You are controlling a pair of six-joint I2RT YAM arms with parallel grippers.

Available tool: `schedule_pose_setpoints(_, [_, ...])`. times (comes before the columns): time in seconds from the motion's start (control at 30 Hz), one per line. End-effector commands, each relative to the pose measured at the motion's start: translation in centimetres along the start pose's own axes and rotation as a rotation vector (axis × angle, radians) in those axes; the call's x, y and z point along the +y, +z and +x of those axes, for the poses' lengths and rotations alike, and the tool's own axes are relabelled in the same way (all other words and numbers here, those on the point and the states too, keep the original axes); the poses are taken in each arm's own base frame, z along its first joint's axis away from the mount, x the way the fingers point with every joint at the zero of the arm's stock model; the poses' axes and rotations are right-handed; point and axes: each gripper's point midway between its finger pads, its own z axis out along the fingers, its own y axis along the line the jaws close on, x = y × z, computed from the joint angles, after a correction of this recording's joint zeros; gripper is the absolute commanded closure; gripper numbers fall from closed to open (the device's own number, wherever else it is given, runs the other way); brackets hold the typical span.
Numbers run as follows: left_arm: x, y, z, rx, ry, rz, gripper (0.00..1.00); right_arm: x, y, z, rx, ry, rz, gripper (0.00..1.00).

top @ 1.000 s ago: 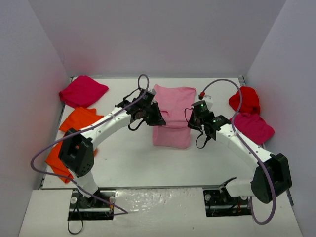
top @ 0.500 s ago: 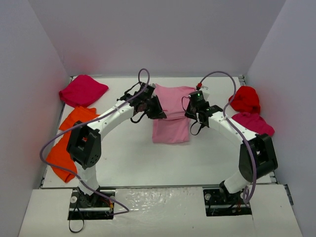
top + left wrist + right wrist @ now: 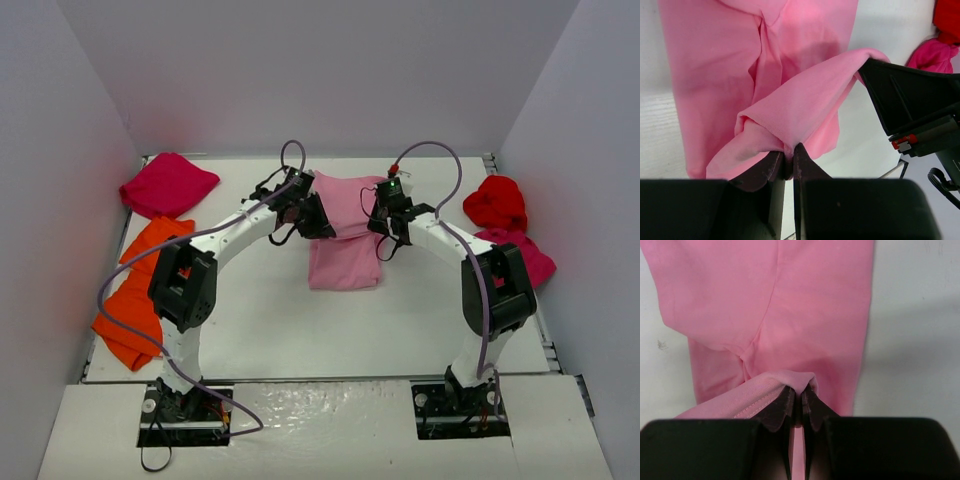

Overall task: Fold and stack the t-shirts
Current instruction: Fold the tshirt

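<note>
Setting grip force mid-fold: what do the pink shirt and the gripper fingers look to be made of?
Pink shirt: soft knit cloth, matte, possibly cotton jersey; it bunches and drapes from both pinches, with a stitched hem in the right wrist view. Left gripper and right gripper: fingers look like hard dark plastic, faintly glossy; any rubber facing cannot be told.

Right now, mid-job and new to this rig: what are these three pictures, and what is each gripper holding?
Two robot arms are bolted at the near edge of a white table. The wide picture looks down from above and behind them; the other two come from a camera on each wrist. The left gripper and right gripper are each shut on a fold of the light pink t-shirt, the rest lying on the table. At left lie orange shirts, at the back left a magenta shirt, at right a red shirt and a second magenta shirt.
</note>
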Motion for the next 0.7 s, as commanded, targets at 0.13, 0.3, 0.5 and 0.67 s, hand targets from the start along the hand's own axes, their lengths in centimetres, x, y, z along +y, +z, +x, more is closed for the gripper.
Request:
schedule_pose_setpoints(0.13, [-1.9,-1.8,-3.8,-0.071,0.028,0.058,1.0,-0.2,0.8,-6.4,-0.146,0.019,0.02,1.0])
schedule_pose_setpoints(0.3, [-1.9,-1.1,-4.3,-0.063,0.029,0.06,1.0,-0.4,1.5,-7.4,-0.159,0.03,0.034,1.0])
schedule_pose_setpoints(0.5, [-1.6,-0.3,-5.1,-0.067,0.041,0.056,1.0,-0.7,2.8,-7.8,-0.152,0.036,0.042,1.0])
schedule_pose_setpoints(0.67, [-1.1,0.1,-6.0,-0.083,0.05,0.039,1.0,-1.2,3.6,-7.6,-0.141,0.037,0.054,1.0])
